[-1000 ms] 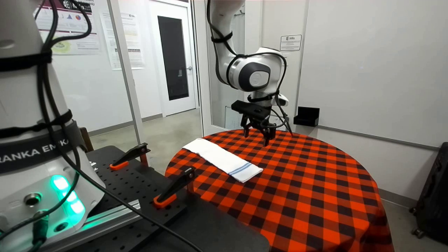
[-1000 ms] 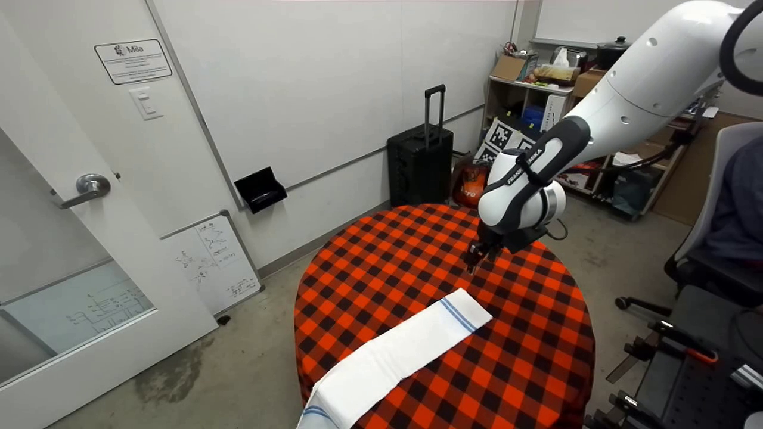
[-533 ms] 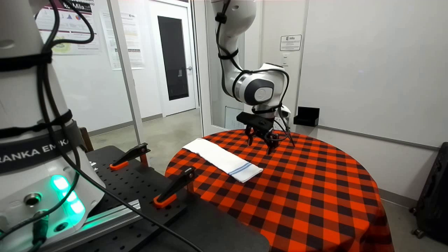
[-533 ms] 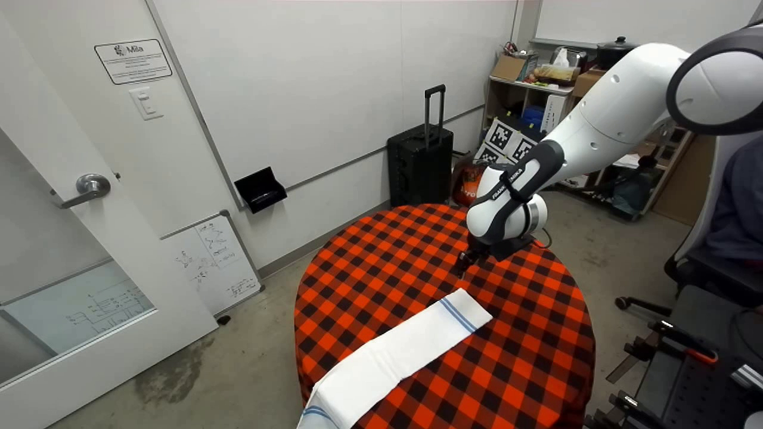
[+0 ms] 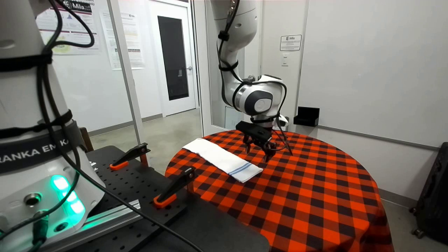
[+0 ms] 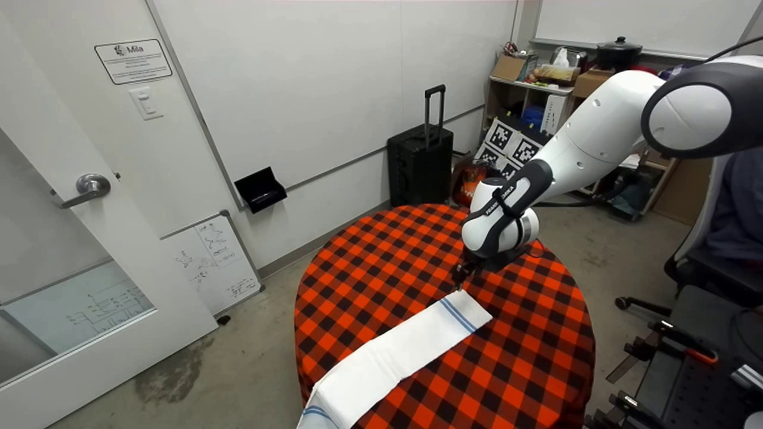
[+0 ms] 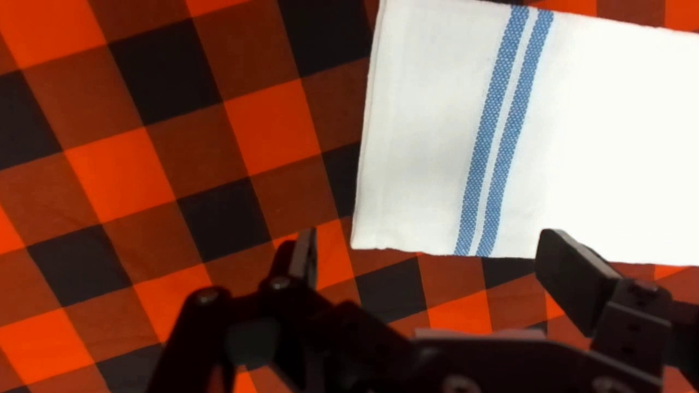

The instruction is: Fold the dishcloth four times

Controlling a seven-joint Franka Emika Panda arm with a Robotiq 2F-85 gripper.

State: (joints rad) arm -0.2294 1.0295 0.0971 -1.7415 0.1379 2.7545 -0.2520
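below and just beside the gripper (image 7: pixel 428 240), the dishcloth (image 7: pixel 551 142) lies as a long, narrow strip, its near end marked by a blue double stripe. the gripper's fingers stand wide apart; in the wrist view one fingertip overlaps the dishcloth's long edge, and contact cannot be determined. beneath both extends the checked tablecloth (image 5: pixel 308 196). well apart from the gripper, a black suitcase (image 6: pixel 420 170) stands upright.

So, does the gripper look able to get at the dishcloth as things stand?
Probably yes: the gripper hangs open close to one striped end of the dishcloth, and the wrist view shows nothing lying over that end. It would likely need to lower and shift first.
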